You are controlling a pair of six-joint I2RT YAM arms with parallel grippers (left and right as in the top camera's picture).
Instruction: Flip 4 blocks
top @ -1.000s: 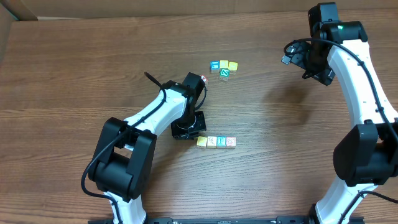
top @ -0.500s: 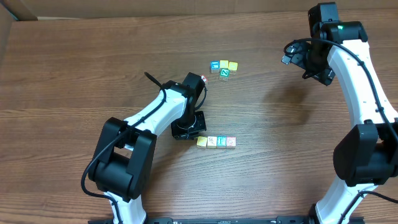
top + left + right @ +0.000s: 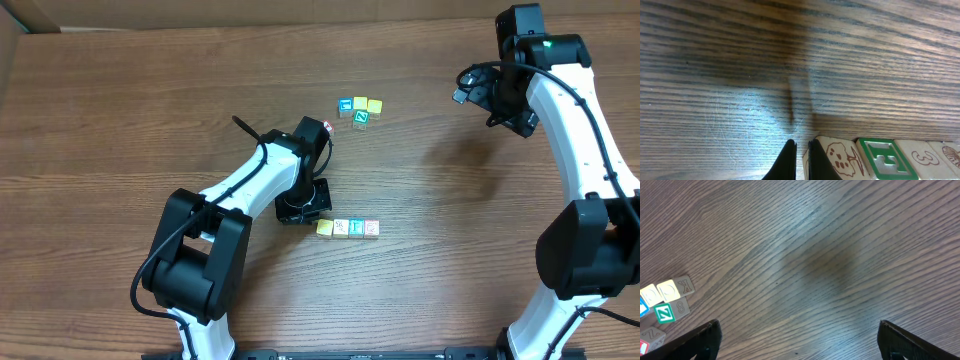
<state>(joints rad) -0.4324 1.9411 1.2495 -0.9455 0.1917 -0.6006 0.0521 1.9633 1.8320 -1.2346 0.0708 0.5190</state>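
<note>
**A:** We had the left gripper (image 3: pixel 800 148) low over the table (image 3: pixel 120 120). Its jaws were pinched together with nothing between them, and the tips sat just beside the end block (image 3: pixel 837 159) of the row.

**B:** That row of four blocks (image 3: pixel 348 228) lay near the middle of the table, side by side and touching. Closed jaws made sense to us there. We reckoned a narrow tip could tip over a block that small better than a wide pinch.

**A:** We couldn't tell whether the tip was touching that end block or just short of it.

**B:** The right gripper (image 3: pixel 799 342) hung wide open and held nothing, well apart from the row at the far right.

**A:** Parked clear, we guessed, so the left arm had room. Its camera caught the other cluster (image 3: pixel 360 108), with the green Z block (image 3: pixel 360 117) in it.

**B:** We couldn't count any flips from this look. We judged the next move called for a gentle push at that end block's edge.
</note>
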